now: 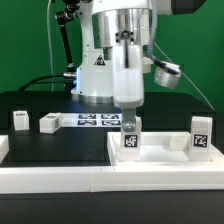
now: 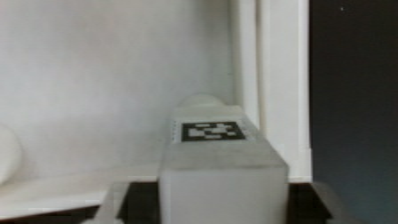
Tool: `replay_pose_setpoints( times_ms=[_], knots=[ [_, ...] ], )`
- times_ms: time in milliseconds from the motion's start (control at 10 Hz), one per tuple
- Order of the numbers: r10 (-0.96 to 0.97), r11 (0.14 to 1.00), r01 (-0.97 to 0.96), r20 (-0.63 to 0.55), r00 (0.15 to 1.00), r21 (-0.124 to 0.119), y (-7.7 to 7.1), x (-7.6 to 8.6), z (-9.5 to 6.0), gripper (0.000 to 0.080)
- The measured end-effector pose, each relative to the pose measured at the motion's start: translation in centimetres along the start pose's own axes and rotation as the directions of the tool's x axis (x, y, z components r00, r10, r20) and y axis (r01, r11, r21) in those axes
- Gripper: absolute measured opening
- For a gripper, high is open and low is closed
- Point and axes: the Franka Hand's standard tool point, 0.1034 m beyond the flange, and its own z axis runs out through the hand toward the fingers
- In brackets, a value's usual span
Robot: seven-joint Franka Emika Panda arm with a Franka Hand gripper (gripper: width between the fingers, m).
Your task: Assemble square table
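Exterior view: gripper (image 1: 130,122) points straight down at mid-frame. Its jaws are part-way closed, clamped on the upper end of a leg (image 1: 131,140).
- Leg: small white block, upright, with a black-white square tag facing the camera.
- Its lower end sits over the slab (image 1: 170,162), toward the exterior view's left. Touching or just above, cannot tell.
- Slab: large, white and square-edged, with a raised rim along the near side. It lies flat on the black table (image 1: 40,145) and fills the exterior view's right half.
- Second leg (image 1: 202,136): upright at the slab's far right, tag to the camera, well apart from the held one. On the slab or just behind it, cannot tell.
- Third leg (image 1: 20,120) and fourth leg (image 1: 48,123): loose on the table at the exterior view's left, near each other.
- Marker board (image 1: 98,121): flat on the table behind the held leg.
- Rail (image 1: 60,182): white, runs along the front.

Wrist view: looks down the length of the leg (image 2: 217,170).
- The leg is a white block narrowing away from the camera, with its tag sharp on the facing side.
- Gripper (image 2: 214,196) shows only as dark bits on either side of the leg.
- Beyond the leg are the slab's (image 2: 107,80) plain white face and its rim, a pale strip.
- Black table (image 2: 356,100) lies past the rim.
- The leg's far end is just beside the rim.
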Motion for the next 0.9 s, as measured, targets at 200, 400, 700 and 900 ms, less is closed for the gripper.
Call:
replay_pose_setpoints(
  times_ms=[200, 400, 700, 900],
  knots=[
    [0.116, 0.993, -0.116, -0.003, 0.993, 0.003, -0.01, -0.05, 0.02, 0.0291],
    [0.102, 0.995, -0.102, -0.008, 0.995, 0.005, -0.04, 0.07, 0.00, 0.0291],
    [-0.036, 0.999, 0.036, -0.009, 0.999, 0.001, 0.02, -0.02, 0.02, 0.0506],
    [-0.239, 0.971, 0.239, -0.008, 0.971, 0.000, 0.04, -0.37, 0.05, 0.0623]
  ],
)
